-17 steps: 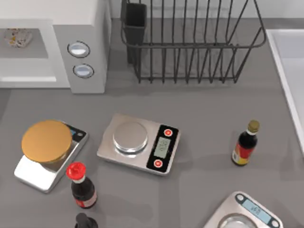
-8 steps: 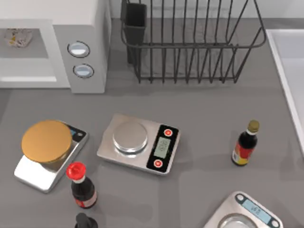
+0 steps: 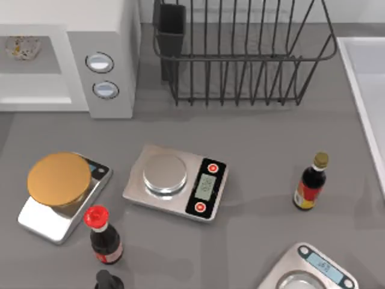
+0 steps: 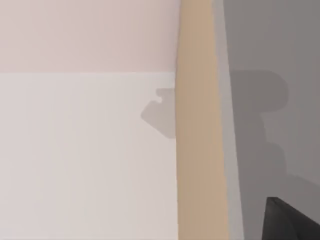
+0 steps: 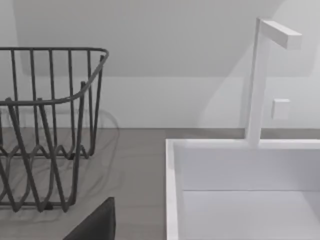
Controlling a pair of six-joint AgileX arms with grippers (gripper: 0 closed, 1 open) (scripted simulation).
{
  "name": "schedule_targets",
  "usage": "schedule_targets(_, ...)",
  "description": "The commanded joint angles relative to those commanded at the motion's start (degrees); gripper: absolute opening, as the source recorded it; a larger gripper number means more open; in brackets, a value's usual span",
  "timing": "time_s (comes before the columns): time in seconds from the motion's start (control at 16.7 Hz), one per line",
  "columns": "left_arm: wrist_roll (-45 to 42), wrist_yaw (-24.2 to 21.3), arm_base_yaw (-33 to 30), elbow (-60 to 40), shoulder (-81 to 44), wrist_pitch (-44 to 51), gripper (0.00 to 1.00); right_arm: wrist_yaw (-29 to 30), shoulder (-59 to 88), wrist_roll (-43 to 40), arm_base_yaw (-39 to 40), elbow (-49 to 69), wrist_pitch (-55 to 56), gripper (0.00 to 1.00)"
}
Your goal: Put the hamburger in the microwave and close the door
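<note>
The hamburger point(image 3: 23, 46), a small pale speckled lump, lies inside the microwave point(image 3: 114, 30) at the table's back left, seen through the front opening. The white appliance has a grey panel with two round silver-blue buttons point(image 3: 100, 62). The door is out of view. A dark corner of my left gripper point(image 4: 291, 221) shows beside a tan edge strip and a white wall, away from the microwave. In the right wrist view a dark part of my right gripper point(image 5: 95, 225) sits low, facing the rack and the sink.
A black wire dish rack point(image 3: 240, 54) stands at the back, with a white sink point(image 3: 367, 90) at the right. Three kitchen scales point(image 3: 177, 182) sit in front, the left one under a golden-brown disc point(image 3: 59, 178). Sauce bottles stand at front left point(image 3: 103, 236) and right point(image 3: 311, 182).
The hamburger has stayed in the same place inside the microwave. Nothing on the table has moved.
</note>
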State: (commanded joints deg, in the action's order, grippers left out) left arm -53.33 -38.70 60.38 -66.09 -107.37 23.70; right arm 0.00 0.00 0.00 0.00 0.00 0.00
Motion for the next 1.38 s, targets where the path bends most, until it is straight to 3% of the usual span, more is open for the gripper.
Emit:
schedule_targets(0.48,0.6,0.3,-0.4,1.9,0.3,-2.0,0.0,0.0,0.0,0.0,0.0,0.0,0.0,1.0)
schedule_targets(1.02,9.2,4.9,-9.2,18.1,15.2,-11.2,0.0,0.0,0.0,0.0,0.0,0.0,0.0,1.0)
schedule_targets(1.38,10.9,4.8,-10.0,23.2,17.5,-12.2,0.0,0.0,0.0,0.0,0.0,0.0,0.0,1.0)
